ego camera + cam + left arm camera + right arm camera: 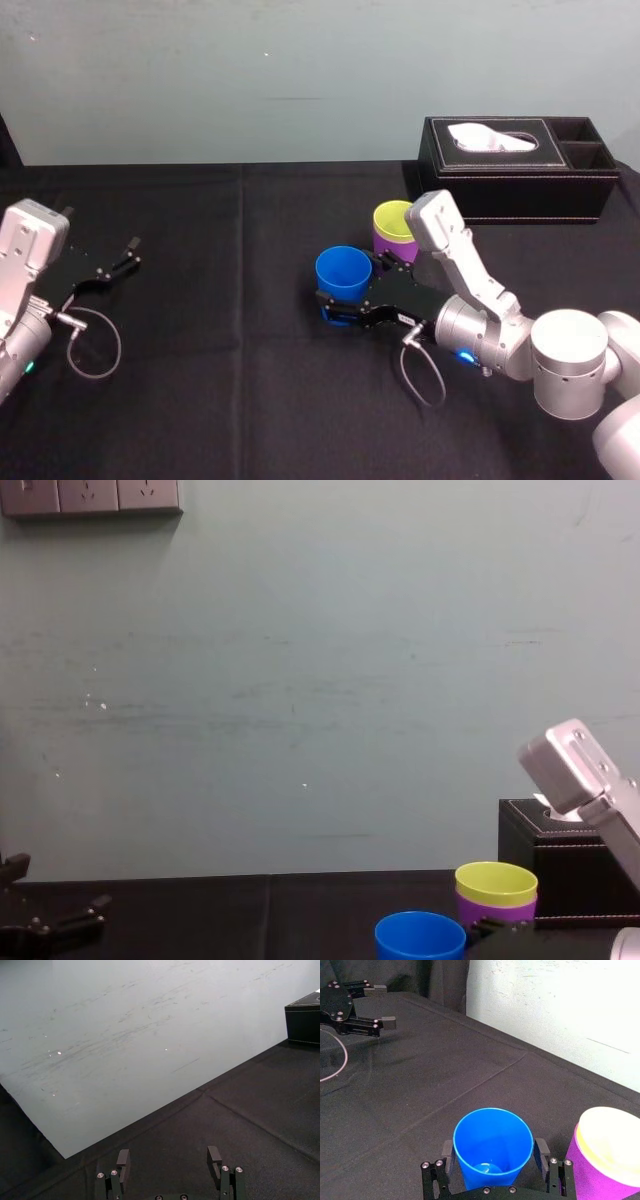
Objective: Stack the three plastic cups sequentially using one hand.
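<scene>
Around the blue cup (343, 270), low on its wall, the right pincer (340, 312) is open, not yet closed on it. One finger (447, 1150) stands at each side. The cup is upright, mouth up, and sits right between the fingertips. Cannot tell if its base touches the black tablecloth (230, 340) or hangs just above it.

Just beside the pincer, past its right finger and a bit farther back, the purple cup (392, 246) stands upright on the cloth. It is very close to the blue cup; touching or not, cannot tell. The yellow-green cup (393, 217) is nested inside the purple one, with only its top band and rim sticking out above the purple rim.

Behind the pincer's wrist, a thin cable loop (421, 377) lies on the cloth.

Farther beyond the pincer, back and to the right, a black tissue box (515, 185) sits near the wall, with white tissue poking out of its top slot. It is apart from the two nested cups.

Well apart to the left of the working pincer, the left pincer (130, 252) rests low over the cloth, its fingers spread with nothing between them.
</scene>
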`<state>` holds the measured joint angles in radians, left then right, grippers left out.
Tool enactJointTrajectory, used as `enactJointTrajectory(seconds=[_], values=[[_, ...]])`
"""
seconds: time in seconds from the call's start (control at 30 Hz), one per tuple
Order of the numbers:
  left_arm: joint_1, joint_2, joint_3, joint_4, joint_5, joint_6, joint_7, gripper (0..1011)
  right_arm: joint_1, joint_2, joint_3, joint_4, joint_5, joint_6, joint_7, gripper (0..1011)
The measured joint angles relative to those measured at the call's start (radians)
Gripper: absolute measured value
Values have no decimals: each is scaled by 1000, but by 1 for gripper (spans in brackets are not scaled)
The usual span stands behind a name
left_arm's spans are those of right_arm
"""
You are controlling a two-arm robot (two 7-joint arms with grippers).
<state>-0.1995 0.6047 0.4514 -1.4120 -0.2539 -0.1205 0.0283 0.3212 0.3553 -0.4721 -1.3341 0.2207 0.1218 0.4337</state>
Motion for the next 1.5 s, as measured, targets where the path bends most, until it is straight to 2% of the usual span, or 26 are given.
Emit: enactJointTrajectory(seconds=[0.23,0.53,0.63,0.8,0.9,1.5], values=[[0,0,0,0,0,0,0,1010,7,-17,-1,18,-18,-9,-12,1003],[0,0,0,0,0,0,0,1010,6,-15,-1,17,-17,-8,-11,1003],[0,0,0,0,0,0,0,1010,6,-14,-1,16,-17,-8,-11,964],[0,0,0,0,0,0,0,1010,5,-14,-1,15,-16,-7,-11,814],[0,0,0,0,0,0,0,1010,5,-14,-1,15,-15,-7,-11,773],[0,0,0,0,0,0,0,1010,5,-12,-1,13,-13,-6,-10,735]])
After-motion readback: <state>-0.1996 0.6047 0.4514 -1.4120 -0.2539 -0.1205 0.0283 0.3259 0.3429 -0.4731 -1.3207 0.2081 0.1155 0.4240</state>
